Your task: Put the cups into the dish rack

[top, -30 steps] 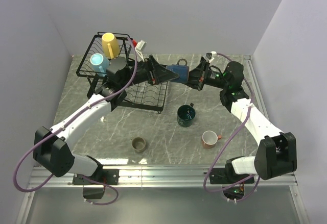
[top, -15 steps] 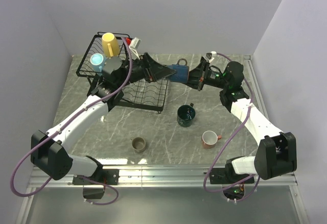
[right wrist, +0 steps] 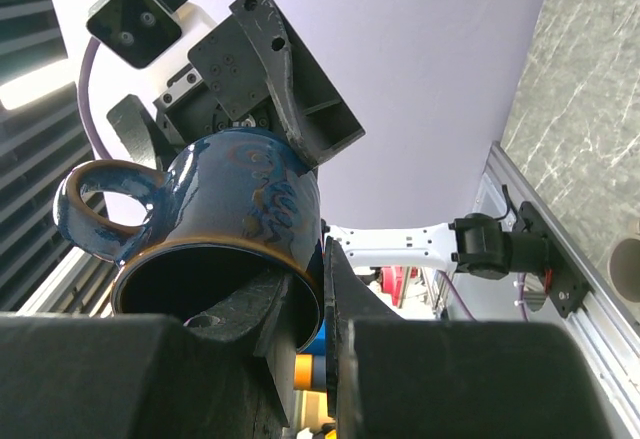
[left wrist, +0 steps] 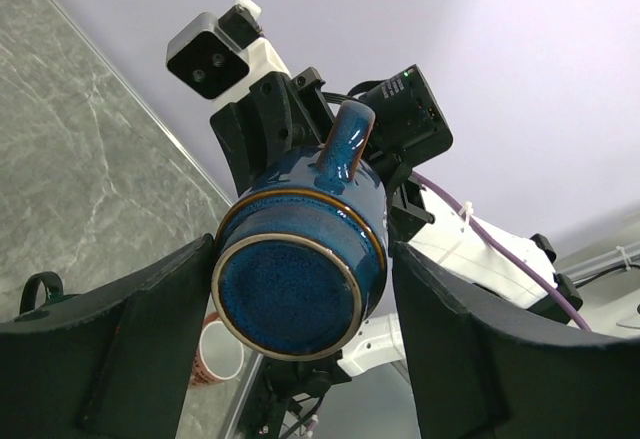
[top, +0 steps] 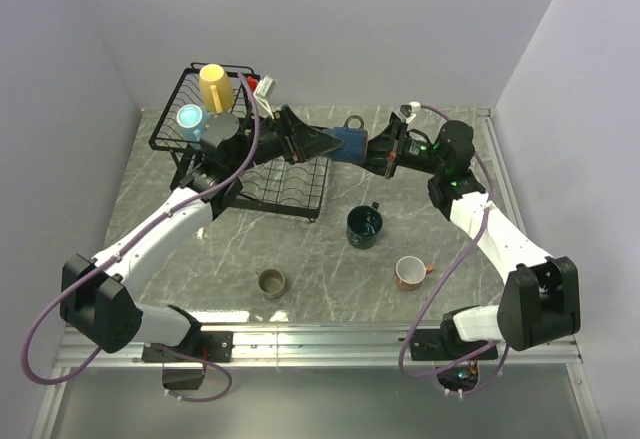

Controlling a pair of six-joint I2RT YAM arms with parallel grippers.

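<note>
left fingers (left wrist: 130, 349) nearer, navy mug (left wrist: 300, 279) horizontal

navy mug (top: 349, 142) mostly in view between fingers (top: 312, 146) from above, salmon mug (left wrist: 224, 347) half behind left finger (left wrist: 130, 349)

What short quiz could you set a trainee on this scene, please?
1. True or false: the right tool holds the navy mug by its rim, one finger inside.
2. How many mugs stand in the raised basket of the dish rack?
3. Which mug stands nearest the salmon mug? A olive, B teal mug, C yellow.

Key: 1 true. 2 two: the yellow mug and the light blue mug. 3 B.
</note>
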